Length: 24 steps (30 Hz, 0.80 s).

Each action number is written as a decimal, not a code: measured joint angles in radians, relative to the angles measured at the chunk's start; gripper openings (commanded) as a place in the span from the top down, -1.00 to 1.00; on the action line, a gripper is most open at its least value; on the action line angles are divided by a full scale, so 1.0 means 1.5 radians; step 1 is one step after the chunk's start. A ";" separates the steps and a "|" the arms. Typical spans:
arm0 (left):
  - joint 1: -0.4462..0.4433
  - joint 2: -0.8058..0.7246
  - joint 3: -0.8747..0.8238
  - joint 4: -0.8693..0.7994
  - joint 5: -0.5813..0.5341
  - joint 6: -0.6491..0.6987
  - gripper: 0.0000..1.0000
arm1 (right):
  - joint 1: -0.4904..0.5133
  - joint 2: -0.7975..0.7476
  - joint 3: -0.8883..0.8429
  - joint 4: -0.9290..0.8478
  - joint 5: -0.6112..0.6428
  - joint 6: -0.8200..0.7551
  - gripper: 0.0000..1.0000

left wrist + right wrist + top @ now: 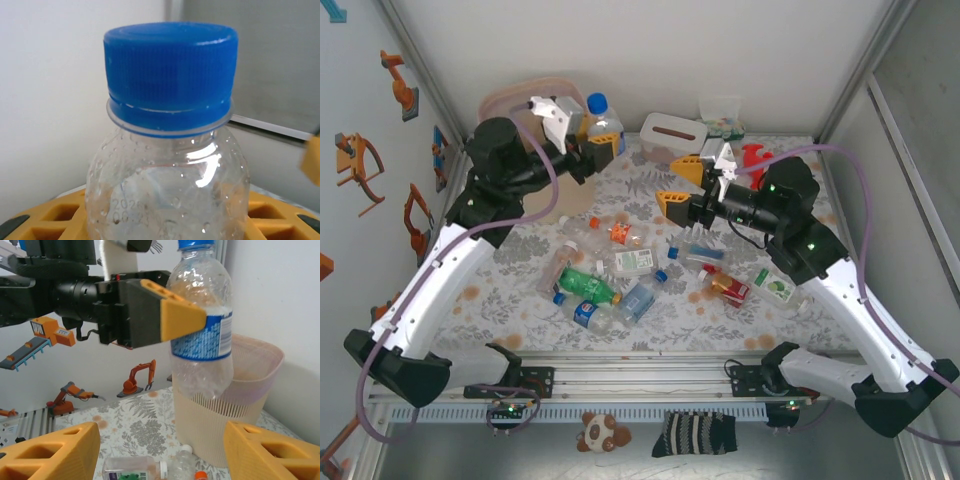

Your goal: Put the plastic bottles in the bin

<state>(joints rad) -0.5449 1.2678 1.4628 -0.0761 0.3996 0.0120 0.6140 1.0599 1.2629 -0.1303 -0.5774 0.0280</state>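
Table (510, 290) (floral cloth): scattered plastic bottles (585, 283), bin (215, 425), tissue box (672, 135).

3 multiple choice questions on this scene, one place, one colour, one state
1. Where is the bottle in the left gripper? A lying flat; B held upright near the bin; C inside the bin.
2. Its cap colour? A red; B blue; C green.
3. The right gripper is: A open and empty; B shut on a bottle; C shut on the bin's rim.
Answers: 1 B, it stands upright by the bin's rim; 2 B, the cap is blue; 3 A, its fingers stand apart, nothing between.
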 measured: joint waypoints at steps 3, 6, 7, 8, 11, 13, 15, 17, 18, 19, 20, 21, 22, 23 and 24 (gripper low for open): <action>0.034 0.015 0.028 -0.020 -0.033 -0.001 1.00 | 0.000 0.000 0.000 -0.004 0.005 0.000 -0.29; 0.068 0.035 0.055 -0.040 -0.070 -0.004 1.00 | 0.000 0.000 0.000 -0.010 0.011 0.000 -0.29; 0.079 0.044 0.064 -0.048 -0.084 -0.006 1.00 | 0.000 0.000 0.000 -0.011 0.013 0.000 -0.29; 0.089 0.052 0.072 -0.055 -0.099 -0.012 1.00 | 0.000 0.000 0.000 -0.011 0.014 0.000 -0.29; 0.116 0.082 0.093 -0.077 -0.151 -0.036 1.00 | 0.000 0.000 0.000 -0.013 0.015 0.000 -0.29; 0.134 0.102 0.102 -0.090 -0.187 -0.057 1.00 | 0.000 0.000 0.000 -0.016 0.016 0.000 -0.29; 0.147 0.123 0.111 -0.105 -0.218 -0.077 1.00 | 0.000 0.000 0.000 -0.016 0.018 0.000 -0.29; 0.156 0.142 0.119 -0.119 -0.247 -0.093 1.00 | 0.000 0.001 0.000 -0.016 0.020 0.000 -0.29; 0.159 0.152 0.123 -0.125 -0.259 -0.099 1.00 | 0.000 0.001 0.000 -0.016 0.020 0.000 -0.29; 0.160 0.162 0.129 -0.134 -0.272 -0.106 1.00 | 0.000 0.002 0.000 -0.016 0.020 0.000 -0.29; 0.162 0.172 0.137 -0.141 -0.285 -0.112 1.00 | 0.000 0.003 0.000 -0.016 0.021 0.000 -0.29; 0.163 0.185 0.151 -0.153 -0.300 -0.120 1.00 | 0.000 0.004 0.000 -0.016 0.022 0.000 -0.29; 0.164 0.200 0.170 -0.168 -0.315 -0.128 1.00 | 0.000 0.005 0.000 -0.016 0.023 0.000 -0.28; 0.166 0.215 0.187 -0.181 -0.327 -0.135 1.00 | 0.000 0.006 0.000 -0.017 0.024 0.000 -0.28; 0.169 0.233 0.212 -0.199 -0.340 -0.145 1.00 | 0.000 0.007 0.000 -0.019 0.026 0.000 -0.28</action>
<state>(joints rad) -0.2916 1.6180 1.7805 -0.3740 -0.1097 -0.2054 0.6140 1.0698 1.2633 -0.1589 -0.5388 0.0284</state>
